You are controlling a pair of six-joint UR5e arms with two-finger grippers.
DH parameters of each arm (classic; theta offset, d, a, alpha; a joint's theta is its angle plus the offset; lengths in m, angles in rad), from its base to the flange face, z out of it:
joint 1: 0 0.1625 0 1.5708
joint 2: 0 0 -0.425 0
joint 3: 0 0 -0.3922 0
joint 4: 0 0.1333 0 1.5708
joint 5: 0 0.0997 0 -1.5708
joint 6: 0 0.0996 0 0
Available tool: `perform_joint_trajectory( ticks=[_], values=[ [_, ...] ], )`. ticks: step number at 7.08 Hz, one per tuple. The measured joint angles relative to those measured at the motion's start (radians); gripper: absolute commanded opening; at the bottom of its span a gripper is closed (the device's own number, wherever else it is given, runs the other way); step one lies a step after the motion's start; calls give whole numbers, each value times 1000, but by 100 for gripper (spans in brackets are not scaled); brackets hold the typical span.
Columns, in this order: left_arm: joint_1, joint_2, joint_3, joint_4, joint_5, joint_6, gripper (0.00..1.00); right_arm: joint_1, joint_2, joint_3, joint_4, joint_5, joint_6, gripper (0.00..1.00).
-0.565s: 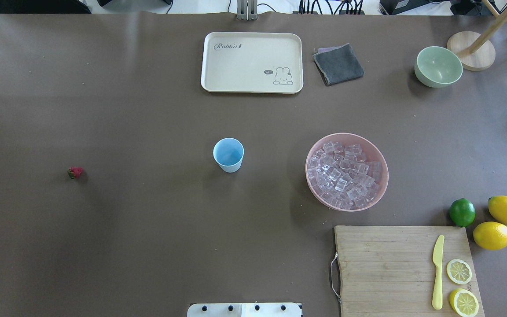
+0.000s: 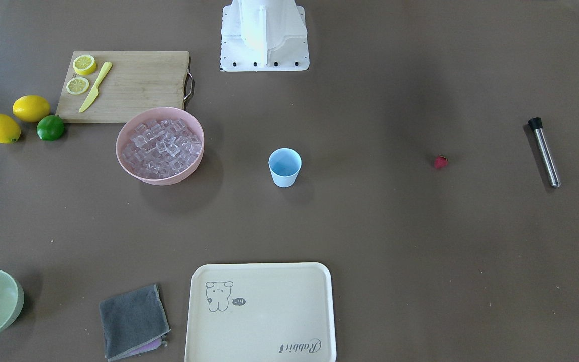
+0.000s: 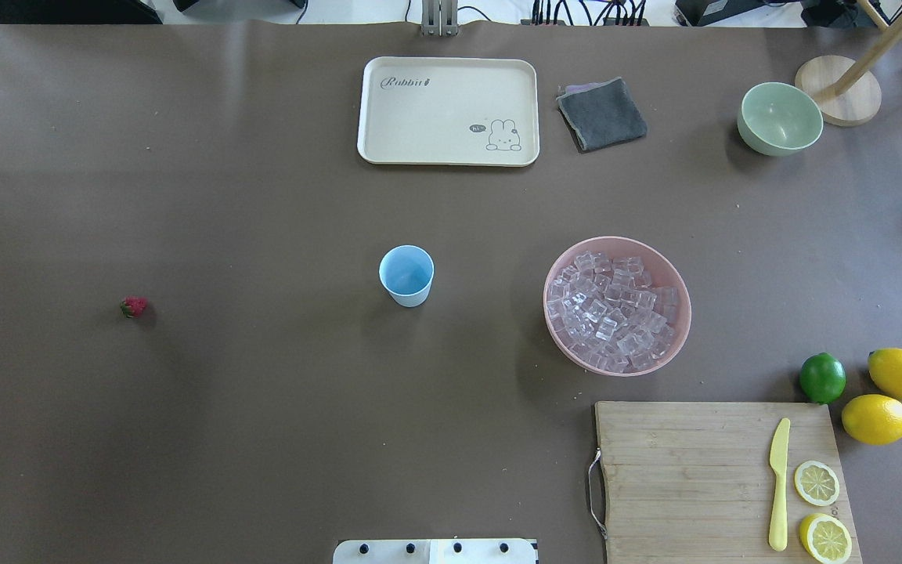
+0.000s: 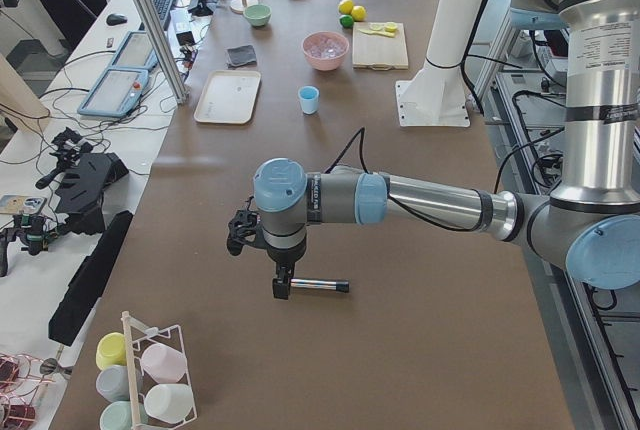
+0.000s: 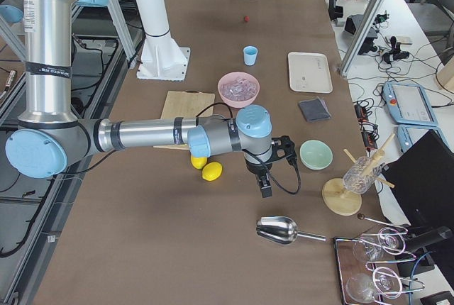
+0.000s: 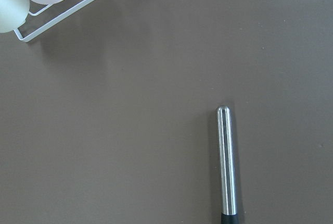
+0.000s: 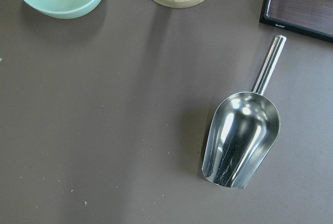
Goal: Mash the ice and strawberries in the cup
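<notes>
Right of the cup [image 3: 406, 274], ice [image 3: 615, 309] is heaped in a bowl [image 3: 617, 371]; left of it, the strawberry [image 3: 134, 306] lies apart. The scoop [image 7: 239, 140] should be gripped by its handle; the jaws' state cannot be told.

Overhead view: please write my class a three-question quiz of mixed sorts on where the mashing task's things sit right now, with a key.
1. True or false: the cup already holds ice.
2. Multiple choice: where is the ice? A, in the pink bowl; B, in the cup; C, scattered loose.
3. Fill the blank: in the overhead view the strawberry lies on the cup's ____ side.

Key: 1 false; 2 A; 3 left.
</notes>
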Motion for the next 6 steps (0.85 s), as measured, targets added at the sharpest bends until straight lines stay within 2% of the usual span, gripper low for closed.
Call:
perform_joint_trajectory(
  ticks=[3, 4, 6],
  values=[
    [0, -2, 5, -1, 0, 0, 99, -28, 8, 49, 12, 9, -1, 100],
    [-1, -3, 5, -1, 1, 0, 99, -65, 13, 94, 17, 0, 15, 100],
    [-2, -4, -1, -2, 1, 0, 99, -223, 70, 134, 24, -37, 170, 100]
  ],
)
